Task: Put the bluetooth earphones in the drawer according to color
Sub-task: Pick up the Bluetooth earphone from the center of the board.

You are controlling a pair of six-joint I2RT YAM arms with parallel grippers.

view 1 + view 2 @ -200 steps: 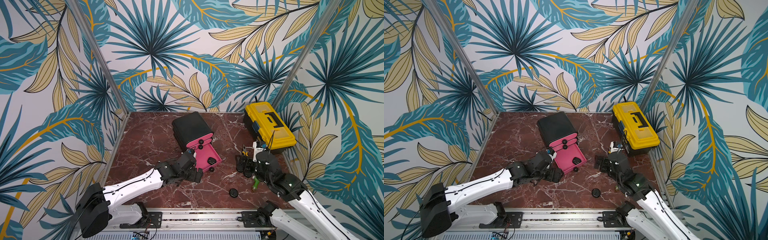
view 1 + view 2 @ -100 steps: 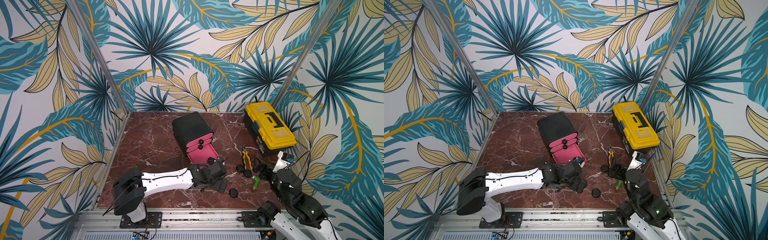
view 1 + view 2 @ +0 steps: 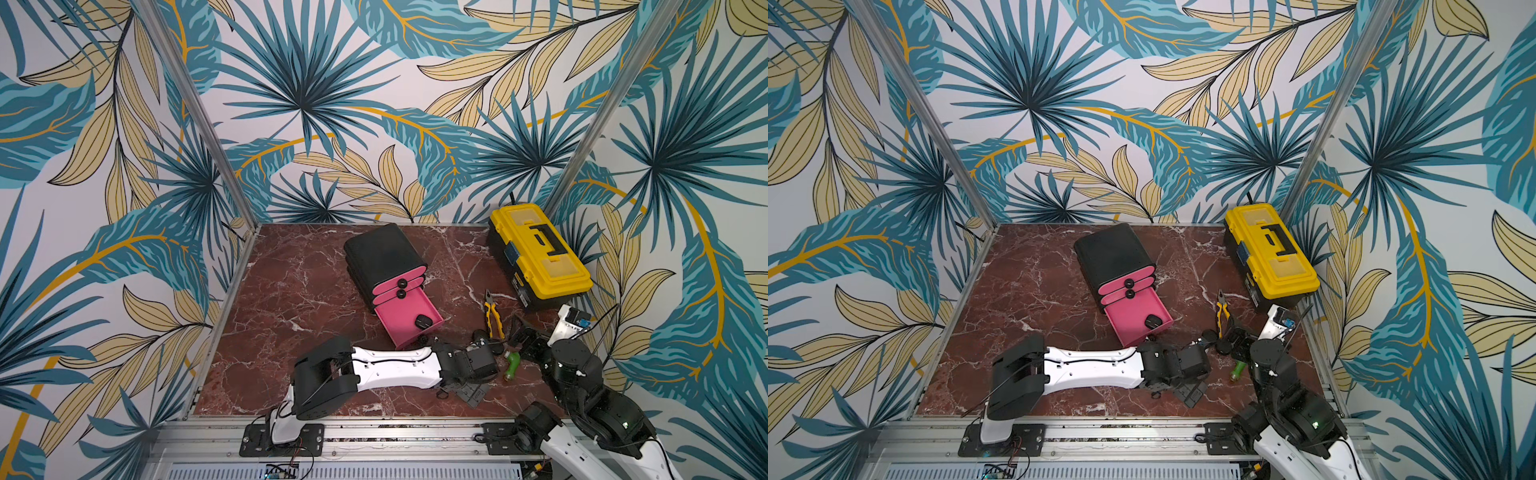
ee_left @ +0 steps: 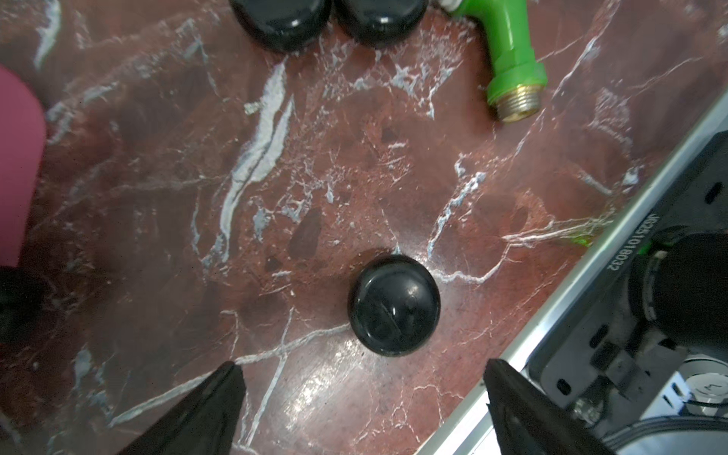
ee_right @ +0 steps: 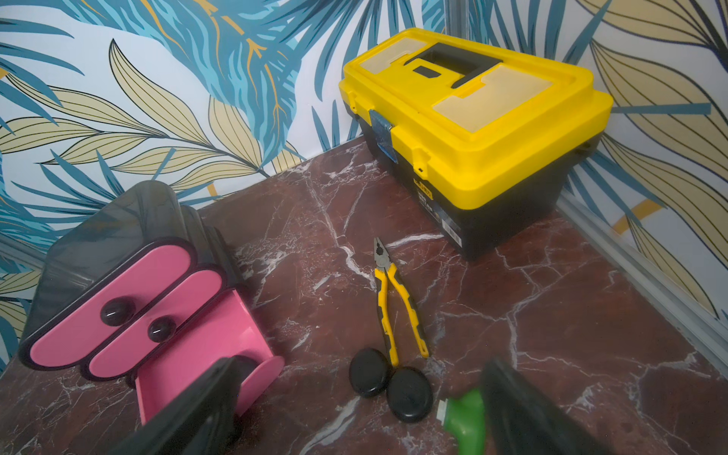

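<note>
Red-brown marble tabletop [image 3: 291, 316] fills the floor of a cell walled in leaf-print paper. In both top views the drawer cabinet [image 3: 382, 253] stands near the middle, its two upper pink drawers shut and its bottom drawer [image 3: 401, 326] pulled out. A stowed black case [image 3: 423, 321] lies toward that drawer's front end. A yellow toolbox [image 3: 540, 257] sits by the right wall, with pliers [image 3: 493, 313] on the marble in front of it and a green fitting [image 3: 512, 363] nearer the rail. From above, the left arm lies low across the front of the table and covers whatever is under its wrist. Only the left wrist view shows what is there: the left gripper [image 4: 364, 368], jaws spread wide and holding nothing, points down at a round black case [image 4: 395, 305]. That case rests on the marble just ahead of the fingertips, in line with the gap and touched by neither. The right wrist view gives what the top views blur: a pair of black cases [image 5: 369, 372] touching each other at the ends of the pliers' handles, just beside the green fitting. The right gripper [image 5: 362, 366] hangs over the table near them, its jaws likewise wide apart and empty.
</note>
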